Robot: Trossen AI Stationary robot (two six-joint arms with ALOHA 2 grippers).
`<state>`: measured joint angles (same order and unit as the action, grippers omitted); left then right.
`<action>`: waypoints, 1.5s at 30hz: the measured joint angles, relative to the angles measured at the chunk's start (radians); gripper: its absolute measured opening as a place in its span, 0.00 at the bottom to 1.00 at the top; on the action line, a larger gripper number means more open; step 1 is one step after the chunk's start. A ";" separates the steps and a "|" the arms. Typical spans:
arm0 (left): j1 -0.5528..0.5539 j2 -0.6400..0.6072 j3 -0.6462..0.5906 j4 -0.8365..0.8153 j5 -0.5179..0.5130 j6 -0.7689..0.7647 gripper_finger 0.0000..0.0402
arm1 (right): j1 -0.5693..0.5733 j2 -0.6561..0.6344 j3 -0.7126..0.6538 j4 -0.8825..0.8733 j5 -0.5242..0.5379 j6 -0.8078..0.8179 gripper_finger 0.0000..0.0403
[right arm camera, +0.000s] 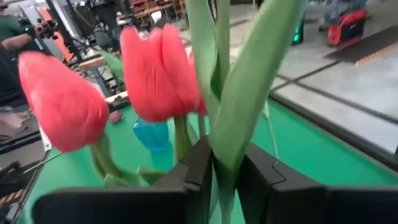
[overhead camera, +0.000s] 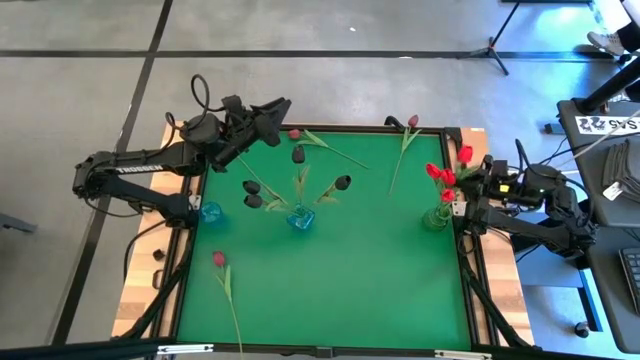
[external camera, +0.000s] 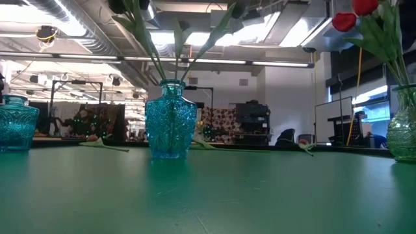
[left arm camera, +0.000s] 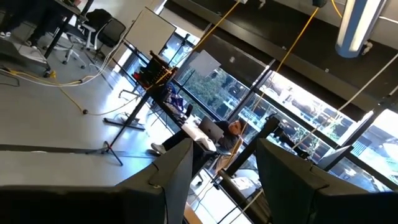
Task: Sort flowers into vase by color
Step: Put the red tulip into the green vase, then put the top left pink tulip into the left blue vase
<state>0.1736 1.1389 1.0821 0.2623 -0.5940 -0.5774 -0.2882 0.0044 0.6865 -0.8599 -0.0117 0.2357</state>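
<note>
Red flowers (overhead camera: 443, 178) stand with their stems in a green vase (overhead camera: 437, 216) at the table's right edge. My right gripper (overhead camera: 467, 190) is beside them, shut on the green of one red flower (right arm camera: 158, 71). A blue vase (overhead camera: 300, 219) at the middle holds several near-black flowers (overhead camera: 343, 182). Pink-maroon flowers lie flat on the green mat: one near the front left (overhead camera: 219, 259), one at the far edge (overhead camera: 413, 121) and one at the far middle (overhead camera: 295, 133). My left gripper (overhead camera: 283, 103) hangs open over the far left corner, with nothing between its fingers (left arm camera: 177, 168). My right gripper has a red flower's long green leaf and stem (right arm camera: 227, 146) pinched between its two fingers (right arm camera: 199, 165), below the heads. The fingers come about level from the table's right side, across the stem. The flower stands upright; its lower end is hidden below the fingers.
A smaller blue vase (overhead camera: 210, 212) stands at the mat's left edge, shown too in the low view (external camera: 13, 123). The mat's near half (overhead camera: 340, 290) is bare but for the one flower. A raised frame (overhead camera: 465, 270) borders the mat.
</note>
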 joint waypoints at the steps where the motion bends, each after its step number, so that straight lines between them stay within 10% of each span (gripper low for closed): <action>1: 0.000 0.000 0.000 0.000 0.000 0.000 0.43 | 0.000 0.000 0.000 -0.006 -0.005 0.004 0.16; 25: 0.013 0.000 0.000 -0.054 0.000 -0.015 0.43 | 0.000 0.098 0.244 -0.336 -0.050 0.020 0.47; 45: 0.419 0.003 0.000 -0.838 0.015 -0.336 0.43 | 0.000 0.192 0.691 -0.400 0.182 0.077 0.41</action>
<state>0.5922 1.1424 1.0824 -0.5753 -0.5788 -0.9136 -0.2886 0.1967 1.3773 -1.2594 0.1703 0.3130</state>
